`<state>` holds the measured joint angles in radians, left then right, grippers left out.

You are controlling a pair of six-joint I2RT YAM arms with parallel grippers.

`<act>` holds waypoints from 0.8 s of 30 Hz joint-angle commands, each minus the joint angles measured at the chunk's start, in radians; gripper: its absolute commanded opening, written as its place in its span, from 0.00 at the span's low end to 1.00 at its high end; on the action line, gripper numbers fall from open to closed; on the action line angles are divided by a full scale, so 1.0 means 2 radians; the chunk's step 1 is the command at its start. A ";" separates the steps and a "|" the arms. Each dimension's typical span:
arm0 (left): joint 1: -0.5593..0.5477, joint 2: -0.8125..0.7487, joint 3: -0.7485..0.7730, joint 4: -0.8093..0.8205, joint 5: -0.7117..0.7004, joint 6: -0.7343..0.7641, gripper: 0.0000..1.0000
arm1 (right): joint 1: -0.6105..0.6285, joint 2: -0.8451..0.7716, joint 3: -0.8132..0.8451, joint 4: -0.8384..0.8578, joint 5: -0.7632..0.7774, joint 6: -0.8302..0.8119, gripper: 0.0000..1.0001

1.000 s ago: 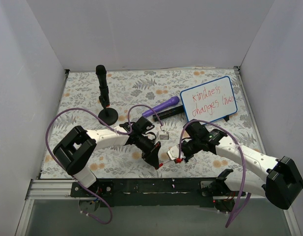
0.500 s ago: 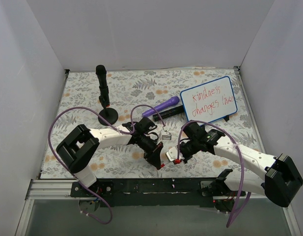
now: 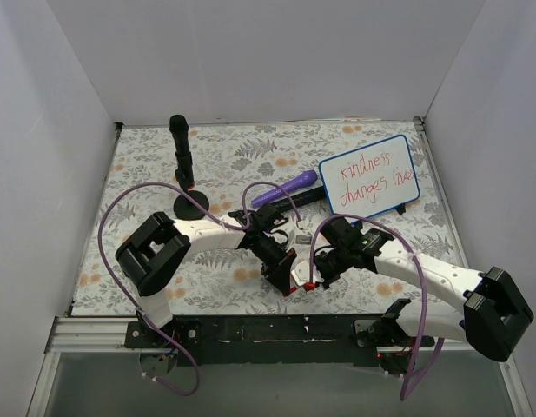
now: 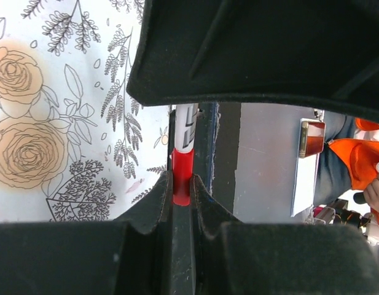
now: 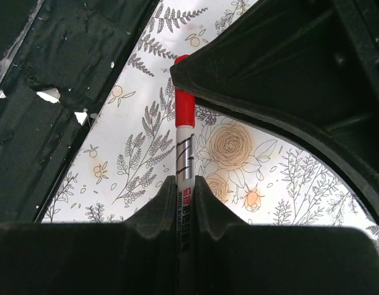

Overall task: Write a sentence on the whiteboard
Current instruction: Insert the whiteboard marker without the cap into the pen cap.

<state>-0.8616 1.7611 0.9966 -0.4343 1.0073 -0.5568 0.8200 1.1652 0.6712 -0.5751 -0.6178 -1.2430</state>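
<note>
Whiteboard (image 3: 369,175) is set on the far-right part of the floral mat (image 3: 146,165), w/ the sentence (image 3: 376,180) written on it in red over two lines, approx. "kindness changes lives". Writing is judged done; the step in hand looks to be capping the pen.

Over the mat's near edge, approx. mid-width, the red marker (image 3: 302,280) is held btwn both arms. The left gripper (image 4: 182,184) is clamped tight on the red cap (image 4: 182,169). The right gripper (image 5: 185,184) is clamped on the white barrel. Whether the cap is fully seated cannot be told.

Risks: if the two ends are pushed off-axis, the cap could be jammed askew or the barrel twisted out of a grip. If one side is let go too soon, the pen could be dropped onto the mat or off its near edge. A loose cap would leave the tip to dry out. The whiteboard is well apart, so smudging is judged unlikely.
</note>
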 commanded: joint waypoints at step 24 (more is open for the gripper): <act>0.004 -0.051 -0.075 0.214 -0.141 -0.085 0.18 | -0.032 0.042 -0.032 0.107 0.057 0.101 0.01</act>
<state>-0.8589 1.7382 0.8589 -0.0975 0.7952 -0.6895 0.7616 1.2358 0.6086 -0.4309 -0.5175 -1.0752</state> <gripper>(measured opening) 0.169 0.164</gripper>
